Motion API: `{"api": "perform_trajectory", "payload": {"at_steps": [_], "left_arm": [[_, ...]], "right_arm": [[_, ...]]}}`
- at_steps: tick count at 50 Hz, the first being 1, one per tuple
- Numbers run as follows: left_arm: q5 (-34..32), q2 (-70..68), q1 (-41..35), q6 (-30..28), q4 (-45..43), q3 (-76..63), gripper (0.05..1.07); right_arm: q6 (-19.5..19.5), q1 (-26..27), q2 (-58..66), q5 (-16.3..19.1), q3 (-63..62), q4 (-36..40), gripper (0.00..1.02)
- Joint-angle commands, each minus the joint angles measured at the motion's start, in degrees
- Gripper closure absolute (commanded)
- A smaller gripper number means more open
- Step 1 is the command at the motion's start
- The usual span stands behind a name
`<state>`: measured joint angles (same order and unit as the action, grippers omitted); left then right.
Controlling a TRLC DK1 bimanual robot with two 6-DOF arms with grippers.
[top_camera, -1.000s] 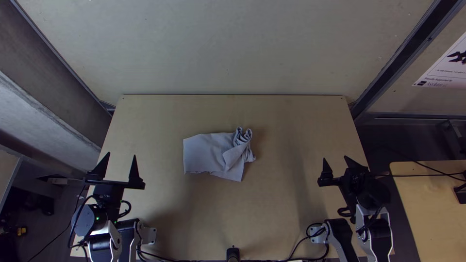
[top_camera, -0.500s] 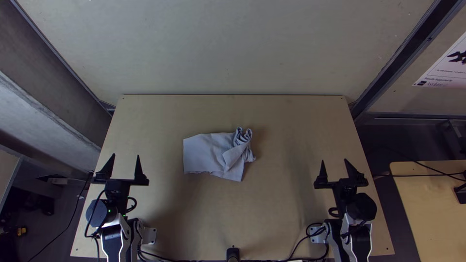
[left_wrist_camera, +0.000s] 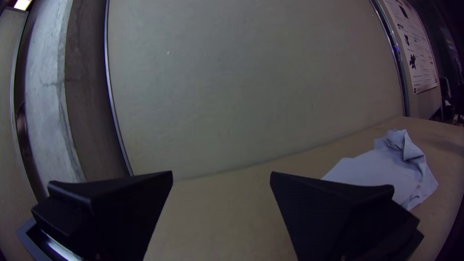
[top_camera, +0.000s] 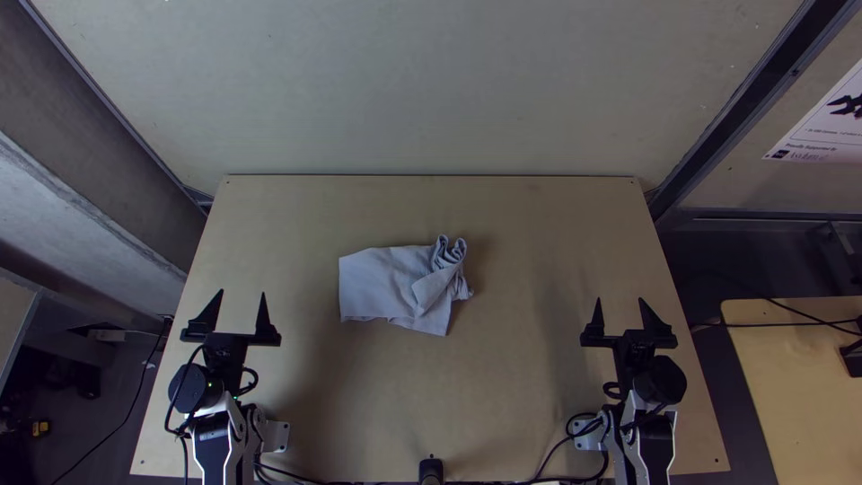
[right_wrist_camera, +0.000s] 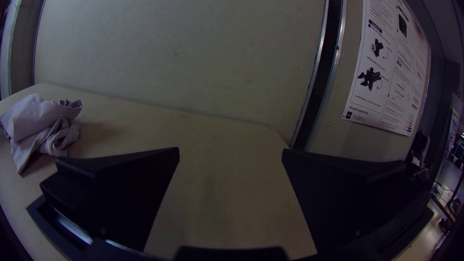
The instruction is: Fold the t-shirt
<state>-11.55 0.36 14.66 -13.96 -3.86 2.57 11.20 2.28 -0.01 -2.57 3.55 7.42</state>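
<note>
Light wooden table, pale wall behind, poster.

one t-shirt, one table beneath it, two arms, one left hand, one right hand, four fingers.

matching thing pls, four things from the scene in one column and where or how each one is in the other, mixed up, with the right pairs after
Things
1. t-shirt
2. left gripper
3. right gripper
4. poster

Places and states
A. white with dark print, up on a wall panel
B. open, toward the top view's right, away from the cloth
C. lying on the table, flatter at one end and bunched at the other
D. open, toward the top view's left, away from the cloth

Right pairs: 1-C, 2-D, 3-B, 4-A
</note>
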Motion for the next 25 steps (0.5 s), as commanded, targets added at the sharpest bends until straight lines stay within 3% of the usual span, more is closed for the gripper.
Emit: {"api": "perform_trajectory", "payload": {"at_steps": [1,7,15,25], "left_arm": [[-0.6,-0.5,-1.0,-0.1,1.2,-2.7,0.10],[-0.5,-0.4,-0.9,-0.4,1.4,-2.7,0.10],[0.8,-0.4,2.5,-0.5,1.8,-2.7,0.10],[1.1,-0.4,3.2,-1.3,1.8,-2.7,0.10]], "right_arm": [[0.6,0.4,-0.1,-0.3,-0.3,1.4,0.04],[0.5,0.8,-0.2,-0.2,-0.1,2.5,0.04],[1.3,5.9,-0.2,-0.2,0.0,2.7,0.04],[1.1,6.0,-0.2,-0.2,-0.1,2.7,0.04]]}}
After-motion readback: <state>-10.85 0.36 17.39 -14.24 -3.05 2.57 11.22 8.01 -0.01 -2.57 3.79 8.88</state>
